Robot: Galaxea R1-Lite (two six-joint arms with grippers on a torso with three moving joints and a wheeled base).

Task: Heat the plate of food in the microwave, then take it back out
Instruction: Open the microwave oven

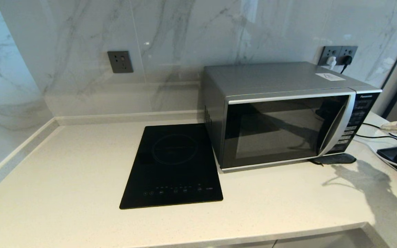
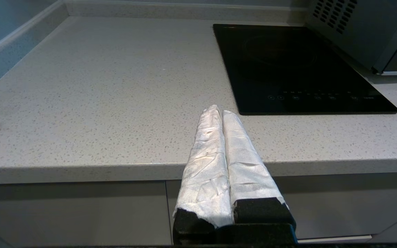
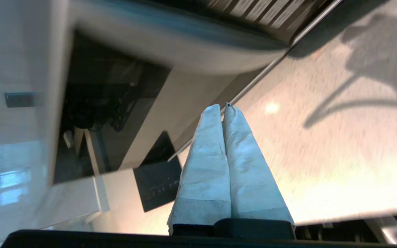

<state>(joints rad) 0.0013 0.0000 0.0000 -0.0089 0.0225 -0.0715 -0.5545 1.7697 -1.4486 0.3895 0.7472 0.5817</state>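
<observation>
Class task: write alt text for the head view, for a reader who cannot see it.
A silver microwave with its dark door shut stands on a pale counter, a flat black cooktop beside it on the left. No plate of food is visible; the right gripper just enters at the right edge.

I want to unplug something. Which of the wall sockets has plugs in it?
The double socket behind the microwave, toward the right: it holds a white plug and a black plug. The single socket on the wall left of the microwave, beyond the cooktop, has nothing plugged in.
</observation>
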